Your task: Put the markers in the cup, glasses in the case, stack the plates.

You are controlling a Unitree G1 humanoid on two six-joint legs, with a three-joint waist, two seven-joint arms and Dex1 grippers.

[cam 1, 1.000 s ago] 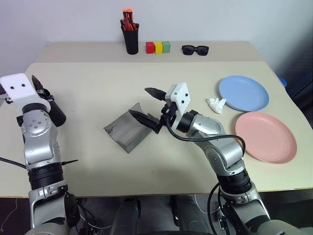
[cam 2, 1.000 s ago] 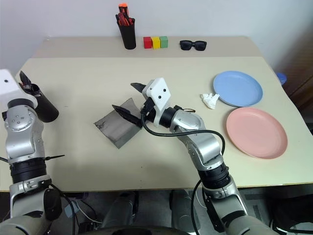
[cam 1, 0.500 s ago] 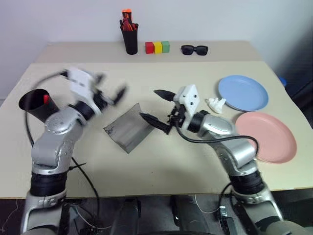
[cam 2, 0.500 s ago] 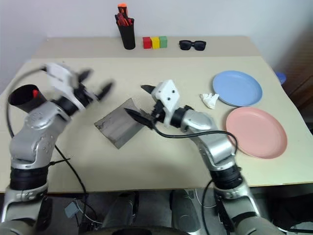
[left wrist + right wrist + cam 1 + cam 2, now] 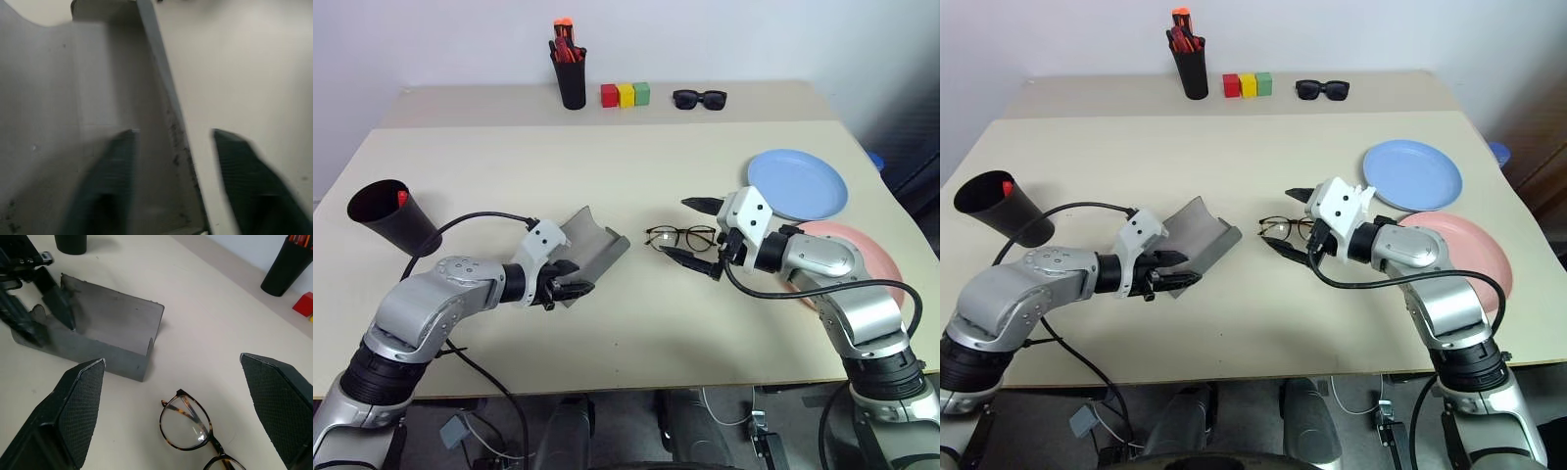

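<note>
Honestly, your biggest risk sits at the left gripper: its fingers straddle the near wall of the grey spectacle case, one inside the shell and one outside, at a narrow gap. From the blurred left wrist view I cannot tell whether they already pinch that wall. If they only brush it, the light open shell may skid or tip on the smooth beige surface as you pull or steady it.

The wire-rimmed glasses lie flat near the middle, just right of the case and apart from it. Your right gripper hovers over them with fingers spread wide, holding nothing. The frame is thin and the lenses are clear and slick, so a close from above could pinch a lens, slide off the rim, or flick the glasses toward the case. The arms could also snag on the case's edge as the glasses go in.

The case is a scuffed, dull, hard trough with a flat floor and straight walls. The tapered black cup stands at the far left with a red-orange marker tip showing inside. The light blue plate and the salmon pink plate are shallow, matte plastic, lying side by side on the right and unstacked.
</note>
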